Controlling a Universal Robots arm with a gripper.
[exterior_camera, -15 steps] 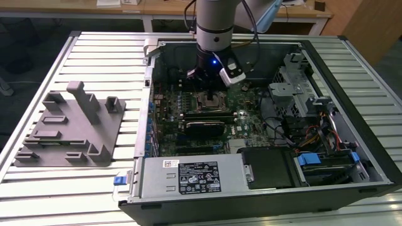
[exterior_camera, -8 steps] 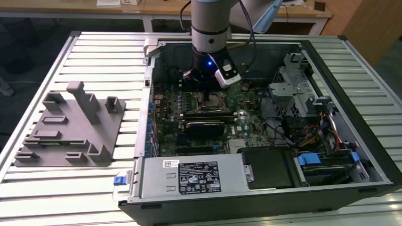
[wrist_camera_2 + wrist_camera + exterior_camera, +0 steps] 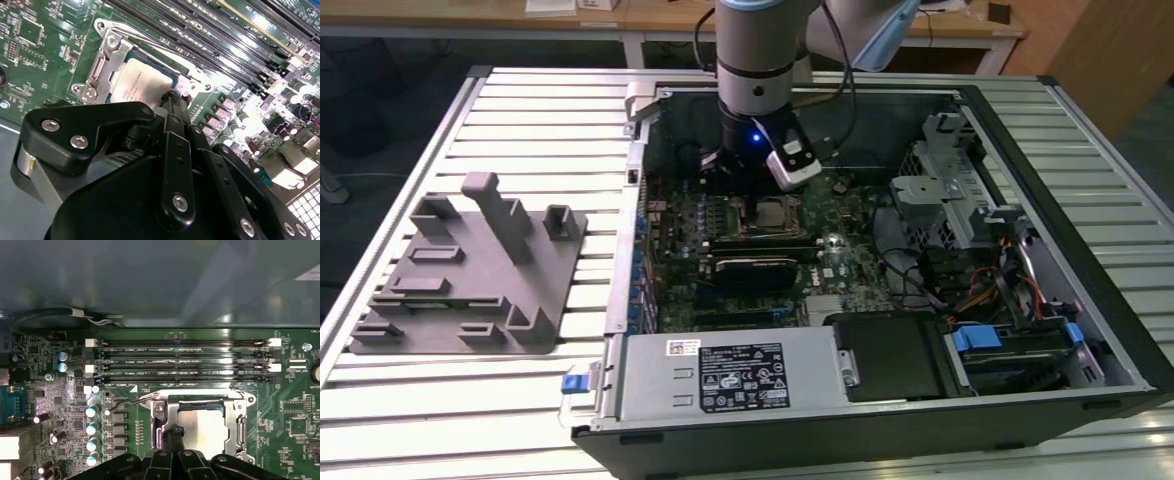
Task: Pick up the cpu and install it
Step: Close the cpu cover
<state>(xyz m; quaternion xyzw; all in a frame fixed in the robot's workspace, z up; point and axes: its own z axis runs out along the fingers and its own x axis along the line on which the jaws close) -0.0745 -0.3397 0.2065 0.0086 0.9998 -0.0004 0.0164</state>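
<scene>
The cpu (image 3: 206,426) lies flat in the motherboard socket, its silvery top showing inside the metal frame (image 3: 166,416). It also shows in the second wrist view, cpu (image 3: 136,84) with the frame (image 3: 102,65) beside it, and as a small grey square, cpu (image 3: 775,212), in the exterior view. My gripper (image 3: 172,98) reaches down inside the computer case, its black fingers drawn together to one tip. That tip rests at the cpu's edge, gripper (image 3: 177,432). Nothing shows between the fingers. The arm's wrist (image 3: 754,110) stands directly over the socket.
Memory slots (image 3: 185,360) run alongside the socket. A thin wire lever (image 3: 122,405) lies beside the frame. The open case holds a power supply (image 3: 720,375) and a drive cage (image 3: 947,190). A grey fixture block (image 3: 467,270) sits on the slatted table at the exterior view's left.
</scene>
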